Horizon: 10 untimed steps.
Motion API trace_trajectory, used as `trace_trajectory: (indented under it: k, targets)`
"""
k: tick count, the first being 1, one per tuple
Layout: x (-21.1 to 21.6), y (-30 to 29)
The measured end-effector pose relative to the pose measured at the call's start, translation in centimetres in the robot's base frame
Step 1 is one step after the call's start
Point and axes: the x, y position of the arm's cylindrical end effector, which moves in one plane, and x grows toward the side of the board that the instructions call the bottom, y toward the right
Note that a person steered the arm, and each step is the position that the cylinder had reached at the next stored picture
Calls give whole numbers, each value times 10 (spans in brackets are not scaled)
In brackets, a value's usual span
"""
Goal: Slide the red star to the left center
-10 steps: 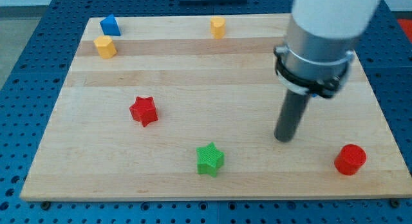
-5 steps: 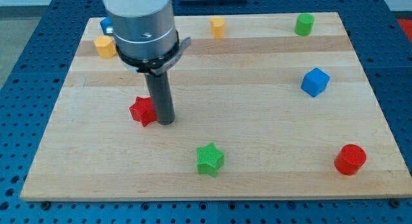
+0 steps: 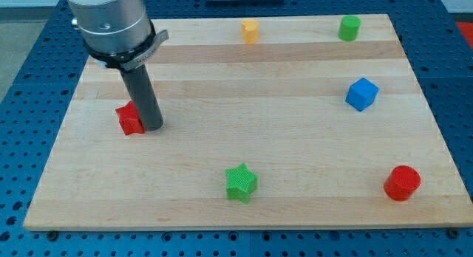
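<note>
Pressing against the right side of the red star [image 3: 129, 119], my tip [image 3: 152, 127], a plain dark rod tool with nothing to open or clamp, stood at the left middle of the pale wooden desk [image 3: 244, 117]. A ridged green star [image 3: 241, 182] lay near the view's bottom; blue pegboard [image 3: 454, 80] surrounded the desk.

Our arm [image 3: 111, 24] stood at the far left, rod straight down, my tip [image 3: 152, 127] on the board.
</note>
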Motion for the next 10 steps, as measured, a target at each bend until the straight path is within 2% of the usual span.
trace_trajectory:
  k: [2, 3, 6, 10]
  targets:
    - [22, -19]
    - [20, -31]
    - [-21, -39]
    - [-30, -84]
